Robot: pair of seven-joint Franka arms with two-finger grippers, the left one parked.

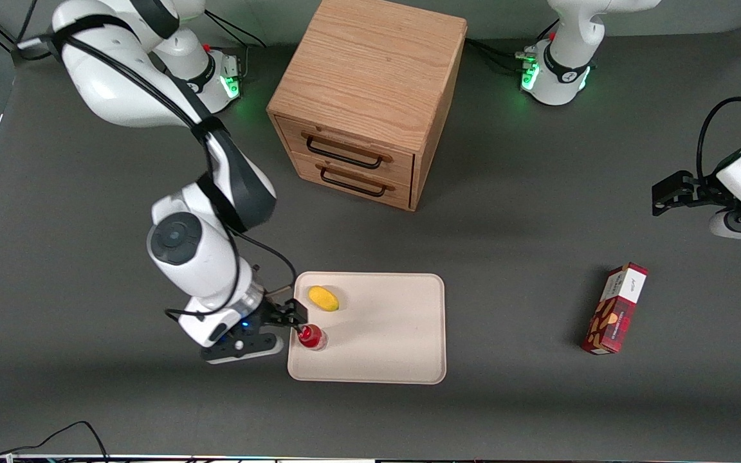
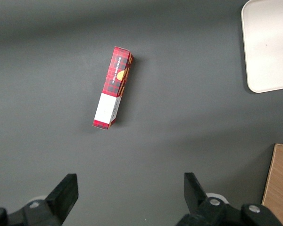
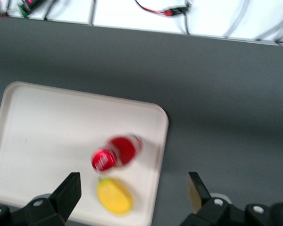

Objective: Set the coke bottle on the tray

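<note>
The coke bottle [image 1: 311,336], small and red with a red cap, stands upright on the cream-beige tray [image 1: 383,334], near the tray's edge at the working arm's end. My gripper [image 1: 290,316] hovers just beside and above the bottle, over that tray edge, open and holding nothing. In the right wrist view the bottle [image 3: 114,154] stands on the tray [image 3: 52,132], free between my spread fingers [image 3: 70,190], with the gripper [image 3: 133,190] above it.
A yellow lemon-like object [image 1: 323,298] lies on the tray beside the bottle, also in the right wrist view [image 3: 114,196]. A wooden drawer cabinet [image 1: 364,96] stands farther from the camera. A red plaid snack box [image 1: 615,308] lies toward the parked arm's end, also seen from the left wrist [image 2: 113,87].
</note>
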